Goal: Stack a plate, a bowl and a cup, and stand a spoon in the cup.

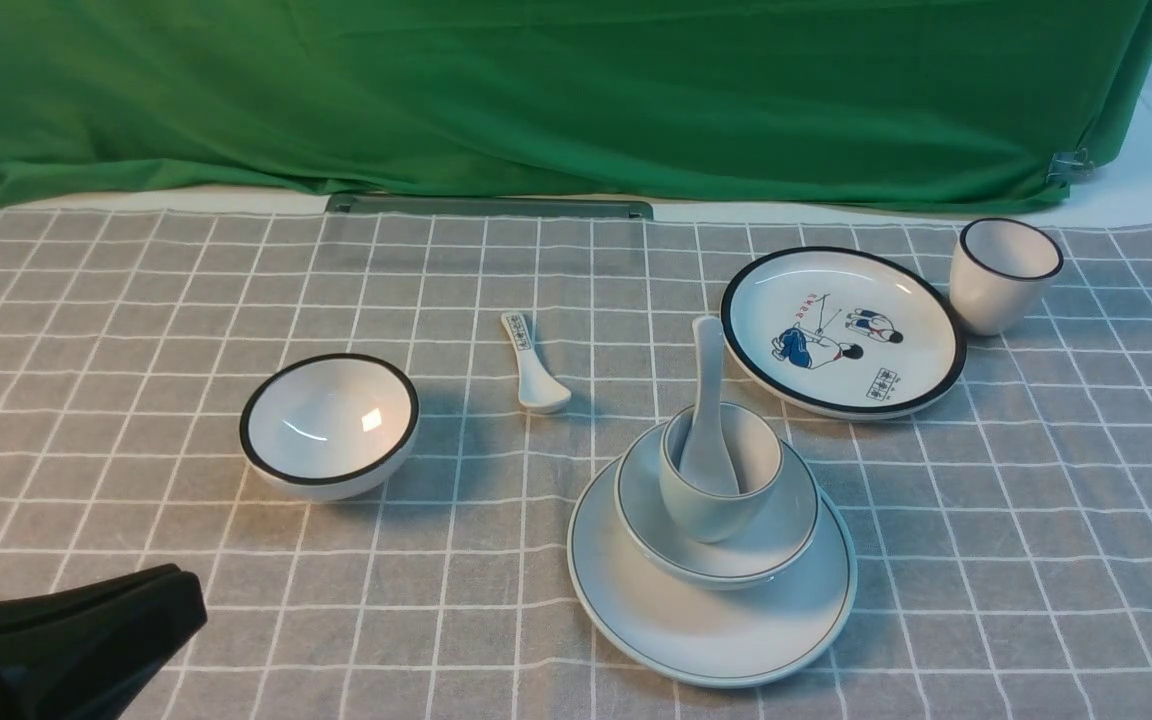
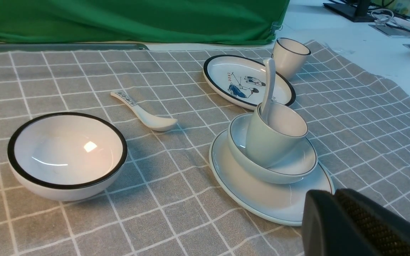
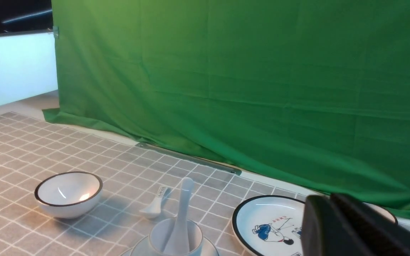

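The pale plate [image 1: 706, 625] lies near the front, right of centre. The pale bowl [image 1: 726, 545] sits on it, and the pale cup [image 1: 721, 500] stands in the bowl. The plain white spoon [image 1: 708, 395] stands in the cup, handle up. The stack also shows in the left wrist view: plate [image 2: 262, 199], bowl [image 2: 290, 167], cup [image 2: 272, 138], spoon [image 2: 269, 83]. My left gripper [image 1: 171, 600] is shut and empty at the front left, away from the stack; in its own view [image 2: 333, 199] the jaws are pressed together. My right gripper [image 3: 327, 202] is shut and empty, out of the front view.
A black-rimmed white bowl [image 1: 329, 425] stands at the left. A small marked spoon [image 1: 534, 365] lies mid-table. A cartoon plate [image 1: 841, 330] and a black-rimmed cup [image 1: 1004, 275] are at the back right. A green cloth [image 1: 576, 90] hangs behind.
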Controlling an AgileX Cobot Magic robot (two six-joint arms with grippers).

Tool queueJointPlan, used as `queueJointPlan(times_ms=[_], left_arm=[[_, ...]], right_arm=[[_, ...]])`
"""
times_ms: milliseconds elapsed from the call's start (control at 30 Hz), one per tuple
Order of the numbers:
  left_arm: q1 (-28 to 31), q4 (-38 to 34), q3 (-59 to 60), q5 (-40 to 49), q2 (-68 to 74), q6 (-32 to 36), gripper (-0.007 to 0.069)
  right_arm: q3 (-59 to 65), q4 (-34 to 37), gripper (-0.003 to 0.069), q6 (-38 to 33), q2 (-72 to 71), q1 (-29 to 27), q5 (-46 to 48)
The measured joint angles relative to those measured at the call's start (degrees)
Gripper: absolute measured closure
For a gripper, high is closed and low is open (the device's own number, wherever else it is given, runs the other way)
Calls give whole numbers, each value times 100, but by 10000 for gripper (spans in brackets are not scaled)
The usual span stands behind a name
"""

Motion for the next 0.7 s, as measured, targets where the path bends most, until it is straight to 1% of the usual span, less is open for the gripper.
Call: queueJointPlan(times_ms=[367,433,500,533,567,600,700], left_arm=[[0,0,0,-5,0,0,613],[0,11,0,-16,-5,117,612],[12,-49,0,-59,-19,313,613],[105,-221,32,-145,-67,662,613],[203,-342,67,-231,-113,867,613],[377,-512,132,-308,-187,1134,613],[1294,-1126,481,-560,-594,1984,613]], right_arm=[[0,0,588,2,0,0,0],[0,0,585,2,0,0,0],[0,0,584,2,0,0,0],[0,0,581,2,0,0,0],[0,0,578,2,0,0,0],[0,0,573,2,0,0,0],[0,0,560,7,0,0,0]])
